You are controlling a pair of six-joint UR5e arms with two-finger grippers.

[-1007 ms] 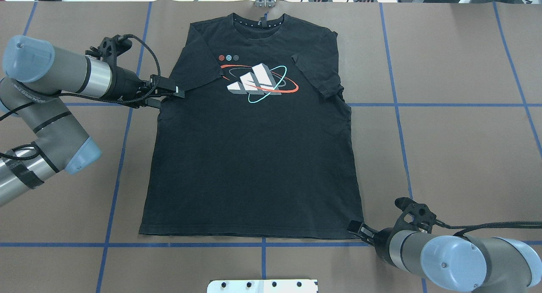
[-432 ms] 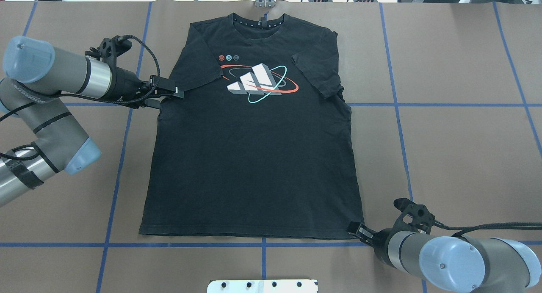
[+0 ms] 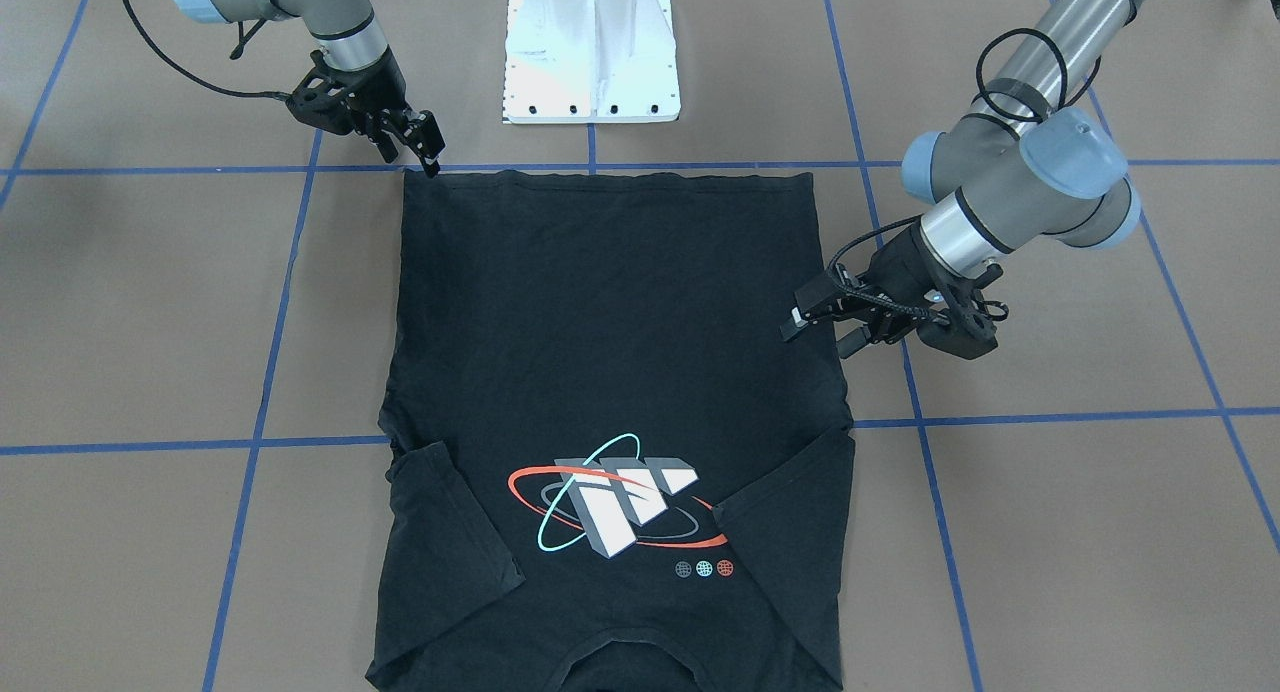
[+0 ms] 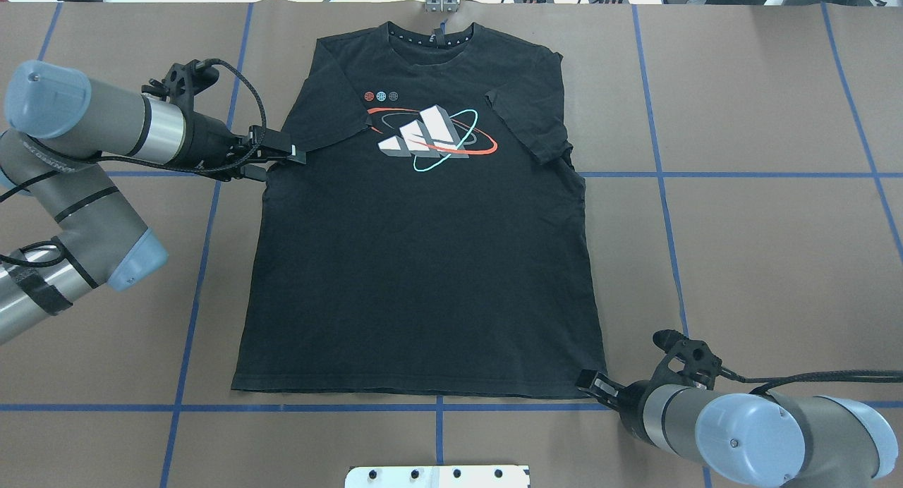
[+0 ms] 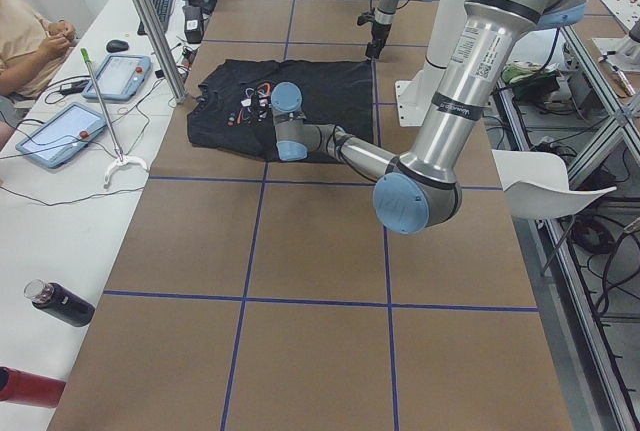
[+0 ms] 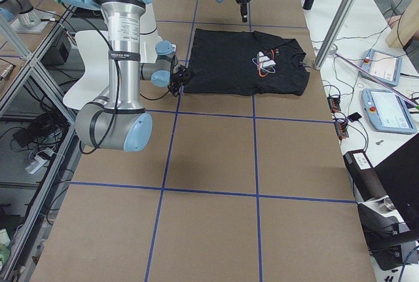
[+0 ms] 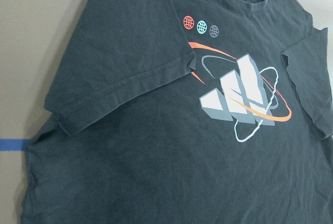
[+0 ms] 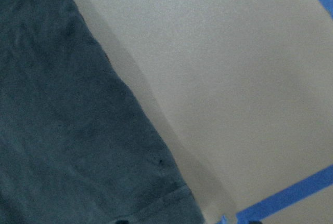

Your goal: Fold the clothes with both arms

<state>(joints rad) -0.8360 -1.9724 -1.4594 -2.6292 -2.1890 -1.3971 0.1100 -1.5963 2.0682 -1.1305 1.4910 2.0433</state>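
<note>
Front-facing view: the left claw is gaping, released, with the T-shirt edge lying below it. Overhead: the right claw is nearly still, the hem corner lying at its 10 o'clock on the surface. I cannot tell its grip, so lifting probably isn't beginning yet.

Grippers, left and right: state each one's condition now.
Left gripper: open, at the T-shirt edge, holding nothing.
Right gripper: open, at its hem corner.
</note>
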